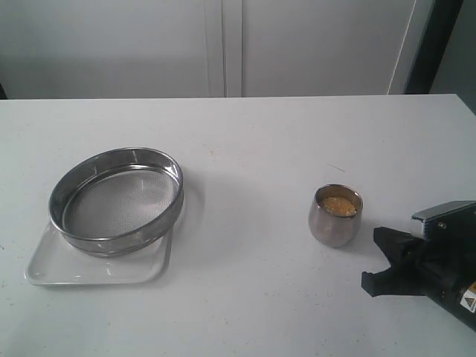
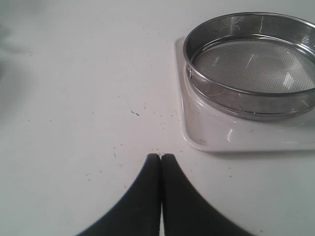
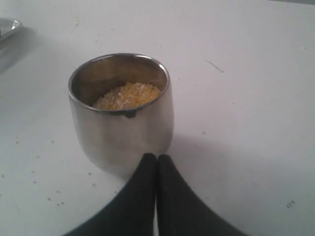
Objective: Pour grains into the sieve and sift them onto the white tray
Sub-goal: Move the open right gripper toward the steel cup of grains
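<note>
We are noting a speckled white table (image 2: 74, 98), with pale cabinet doors (image 1: 223, 44) beyond the sieve (image 1: 117, 199). The wrist views are showing left gripper (image 2: 161, 157) and right gripper (image 3: 156, 157) fingers pressed together, empty.

The sieve (image 1: 115, 199) is a ring of shiny, lightly brushed steel with a fine grey wire mesh for a bottom, and the white tray (image 1: 97, 271) is smooth and glossy, with soft reflections along its rim. The small cup (image 1: 335, 223) is polished metal, satin-like outside and shinier inside, and the grains (image 1: 339, 205) look dry and gritty. The table (image 1: 253, 141) is matt white with fine specks, and the left gripper (image 2: 161, 155) and right gripper (image 3: 156, 156) have smooth, matt black fingers.
</note>
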You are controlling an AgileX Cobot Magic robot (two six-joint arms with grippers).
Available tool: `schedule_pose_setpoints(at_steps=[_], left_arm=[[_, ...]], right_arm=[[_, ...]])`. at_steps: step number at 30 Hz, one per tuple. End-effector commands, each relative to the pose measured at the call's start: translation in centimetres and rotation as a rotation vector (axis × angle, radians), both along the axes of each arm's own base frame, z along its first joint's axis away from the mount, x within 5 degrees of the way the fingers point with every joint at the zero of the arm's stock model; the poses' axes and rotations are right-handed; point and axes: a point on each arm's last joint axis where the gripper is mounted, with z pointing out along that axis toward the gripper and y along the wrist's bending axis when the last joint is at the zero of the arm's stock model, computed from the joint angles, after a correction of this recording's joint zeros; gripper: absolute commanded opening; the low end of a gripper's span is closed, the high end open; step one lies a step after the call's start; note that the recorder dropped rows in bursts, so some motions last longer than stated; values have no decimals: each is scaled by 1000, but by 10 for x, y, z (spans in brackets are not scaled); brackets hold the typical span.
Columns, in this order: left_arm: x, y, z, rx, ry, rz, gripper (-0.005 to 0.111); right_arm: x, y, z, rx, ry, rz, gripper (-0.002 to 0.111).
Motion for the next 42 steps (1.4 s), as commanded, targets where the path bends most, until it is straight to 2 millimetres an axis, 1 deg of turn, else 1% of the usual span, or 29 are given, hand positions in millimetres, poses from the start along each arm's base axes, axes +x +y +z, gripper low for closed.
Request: schedule_pose_setpoints(at_steps=[1,2,3,4,5,6,7,8,9,10,12,17,24,37,42], left_arm=[[0,0,-1,-7,-1,0,0],[0,0,-1,-7,-1,0,0],[0,0,-1,-7,-1,0,0],[0,0,-1,-7,-1,0,0],[0,0,-1,-7,-1,0,0],[0,0,-1,-7,-1,0,0],[0,0,-1,-7,-1,0,0],[0,0,-1,-7,-1,0,0],[0,0,-1,-7,-1,0,0],[0,0,-1,-7,-1,0,0],[0,0,-1,-7,-1,0,0],[0,0,-1,-7,-1,0,0],[0,0,-1,-7,-1,0,0],[0,0,-1,-7,-1,0,0],[0,0,-1,-7,-1,0,0]], right_arm=[[3,2,0,78,13,-20,0],[3,2,0,77,13,-20,2],[3,2,0,83,16,-22,6],[3,2,0,99,22,-28,16],[3,2,0,99,22,-28,28],[3,2,0,99,22,-26,47],[4,2,0,99,21,-25,63],[6,2,1,99,14,-24,82],[7,3,2,98,7,-18,90],[10,4,3,98,-2,-6,96],[12,6,4,96,-14,26,99],[17,9,5,74,-19,70,99],[22,11,-1,43,0,105,99],[24,12,1,55,-26,104,99],[23,13,-1,-48,-47,162,99]])
